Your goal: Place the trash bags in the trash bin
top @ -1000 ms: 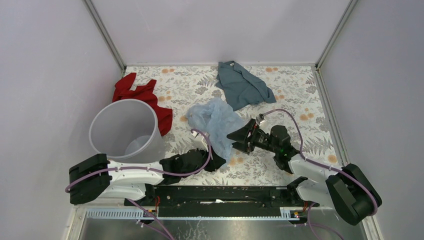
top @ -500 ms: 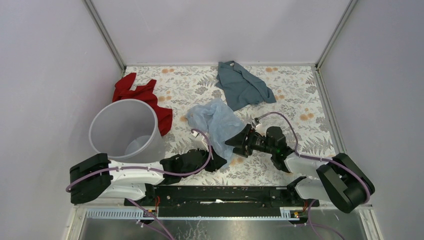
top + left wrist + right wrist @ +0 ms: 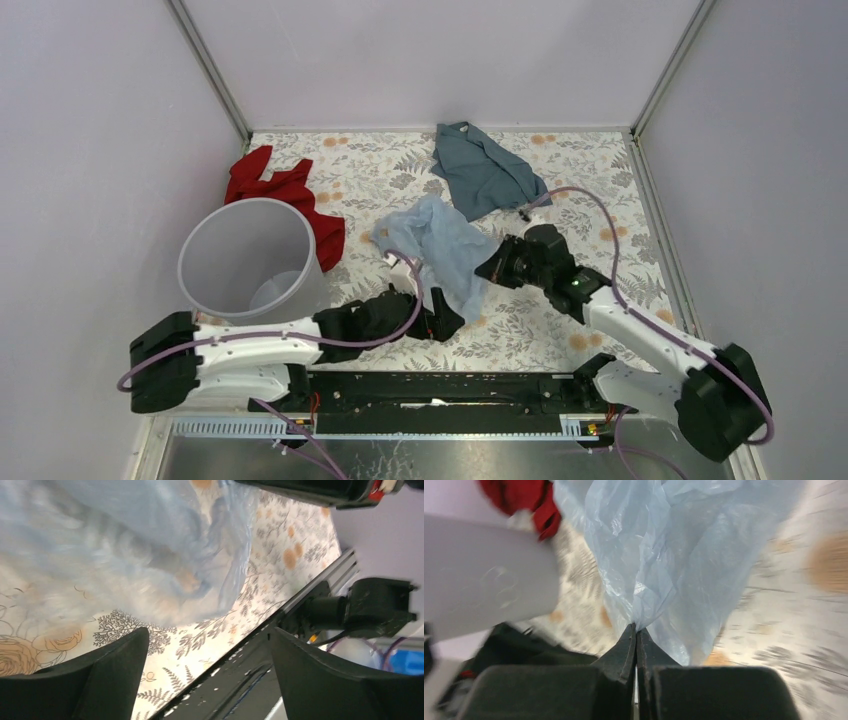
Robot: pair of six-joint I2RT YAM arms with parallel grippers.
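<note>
The step in hand is judged to be carrying the bag (image 3: 440,245) to the bin (image 3: 250,262). It is best done with the pinch held firm, since so thin a film may slip. The bag should be raised until its loose end hangs off the counter (image 3: 560,180) and gathers narrower than the bin's mouth. It should then be brought over the mouth and lowered in before it is let go. A trailing part could be caught on the rim, so the free end might be gathered by the idle fingers. The red cloth (image 3: 290,195) is best left untouched.

The bin stands upright at the left of the counter, its mouth open. The red cloth lies just behind the bin and to its right; whether the two touch cannot be told. Right of the bin and apart from it, the left fingers (image 3: 105,675) are spread wide, low over the counter. Nothing is gripped by them, and the bag is seen just beyond their tips, not between them. Further right of the bin the bag lies crumpled, well short of the mouth. On the bag's side away from the bin, a fold of its edge is pinched by the right fingers (image 3: 626,652), which are pressed together on the film.
</note>
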